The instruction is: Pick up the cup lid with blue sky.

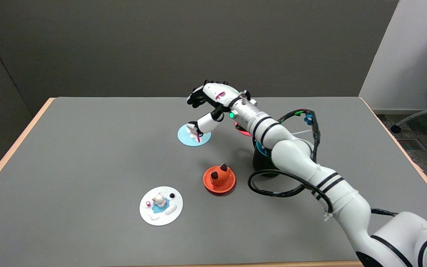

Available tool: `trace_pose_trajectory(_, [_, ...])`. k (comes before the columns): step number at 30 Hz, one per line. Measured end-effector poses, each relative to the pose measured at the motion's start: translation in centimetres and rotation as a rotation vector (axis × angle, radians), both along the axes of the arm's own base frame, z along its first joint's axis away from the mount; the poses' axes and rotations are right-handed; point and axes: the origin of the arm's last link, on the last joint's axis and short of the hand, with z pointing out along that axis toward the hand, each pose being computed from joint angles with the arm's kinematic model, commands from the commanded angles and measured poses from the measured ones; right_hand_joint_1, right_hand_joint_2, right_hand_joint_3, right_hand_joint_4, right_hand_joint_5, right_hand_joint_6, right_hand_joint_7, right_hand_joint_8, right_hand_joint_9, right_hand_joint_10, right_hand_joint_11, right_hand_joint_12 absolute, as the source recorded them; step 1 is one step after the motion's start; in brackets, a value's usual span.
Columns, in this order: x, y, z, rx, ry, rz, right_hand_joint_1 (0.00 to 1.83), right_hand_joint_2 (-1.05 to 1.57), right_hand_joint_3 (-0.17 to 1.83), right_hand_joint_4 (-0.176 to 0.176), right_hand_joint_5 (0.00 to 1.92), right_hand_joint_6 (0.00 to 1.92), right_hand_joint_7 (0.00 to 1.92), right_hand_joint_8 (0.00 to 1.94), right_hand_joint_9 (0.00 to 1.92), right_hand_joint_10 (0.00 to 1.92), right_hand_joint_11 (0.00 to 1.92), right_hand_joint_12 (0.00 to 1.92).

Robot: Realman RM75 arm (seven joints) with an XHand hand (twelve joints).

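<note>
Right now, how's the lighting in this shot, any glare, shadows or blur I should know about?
Head view: soft, even light, no glare on the grey table; faint shadows under the orange lid and beneath the arm; the blue lid and white lid are sharp; the hand is in focus, its thumb above the blue lid; the arm hides things behind it.

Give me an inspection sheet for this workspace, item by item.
Surface: grey table, wood-coloured edge.
Job's things: light blue lid lying flat, far centre.
Clutter: white lid with figure, orange lid, both nearer; red thing and dark thing partly hidden behind the arm.
Hand: right hand above the blue lid, one finger reaching down toward it; contact unclear.
Cables: black cable looping off the arm.
Surroundings: grey wall, chair base at right.
</note>
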Motion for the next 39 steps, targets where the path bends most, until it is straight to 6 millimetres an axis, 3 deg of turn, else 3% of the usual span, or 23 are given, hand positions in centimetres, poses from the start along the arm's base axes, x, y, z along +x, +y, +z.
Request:
trace_pose_trajectory(12, [-0.2,-1.6,-1.9,0.062,0.104,-0.021,0.75,0.34,0.87,-0.139,0.6,0.21,0.54,0.19,0.52,0.2,0.36,0.5])
trace_pose_trajectory(20, [-0.7,-2.1,-2.8,0.1,0.183,-0.038,0.76,0.36,0.89,-0.138,0.6,0.21,0.58,0.18,0.5,0.2,0.34,0.48])
trace_pose_trajectory(26, [-1.2,-2.6,-3.0,0.115,0.242,-0.058,0.77,0.41,0.87,-0.137,0.68,0.22,0.61,0.2,0.52,0.2,0.36,0.41])
trace_pose_trajectory(39, [-0.9,-3.9,-2.3,0.101,0.299,-0.075,0.77,0.41,0.88,-0.131,0.65,0.21,0.6,0.19,0.52,0.2,0.36,0.42])
